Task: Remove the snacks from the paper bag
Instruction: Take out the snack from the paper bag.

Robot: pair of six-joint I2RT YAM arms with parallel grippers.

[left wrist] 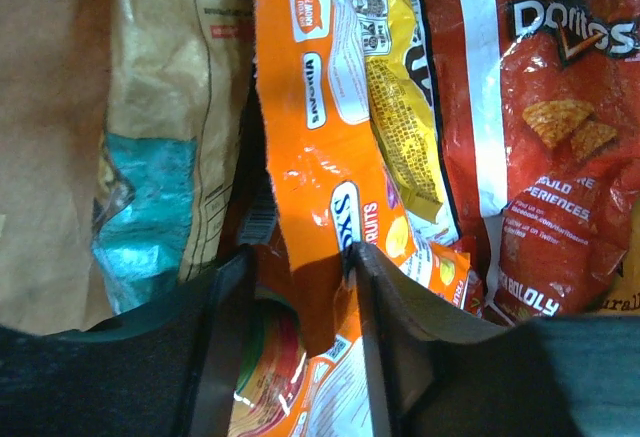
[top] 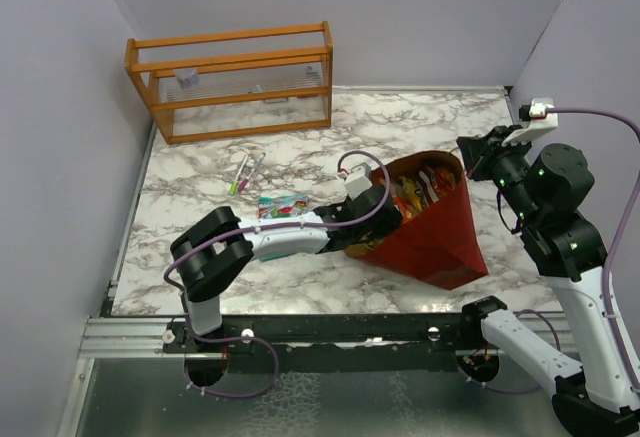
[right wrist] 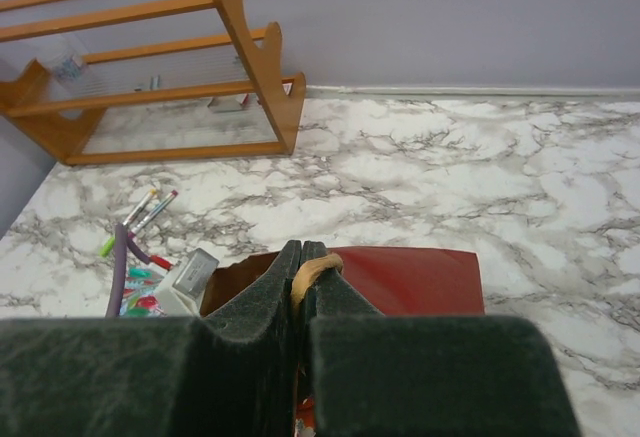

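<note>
The dark red paper bag (top: 440, 242) lies on its side on the marble table, its mouth facing up-left and full of snacks (top: 420, 189). My left gripper (top: 388, 207) is inside the mouth. In the left wrist view its jaws (left wrist: 300, 257) are closing around an orange packet (left wrist: 320, 107), not yet shut on it. Beside that packet are a yellow packet (left wrist: 400, 107), a red Doritos packet (left wrist: 550, 157) and a tan-and-teal packet (left wrist: 150, 207). My right gripper (top: 468, 157) is at the bag's far rim, shut (right wrist: 302, 249) on a tan cord handle (right wrist: 320, 267) above the bag (right wrist: 410, 277).
A teal packet (top: 283, 204) lies on the table left of the bag, under my left forearm. Pink and green pens (top: 246, 172) lie beyond it. An orange wooden rack (top: 235, 82) stands at the back left. Walls close in on both sides.
</note>
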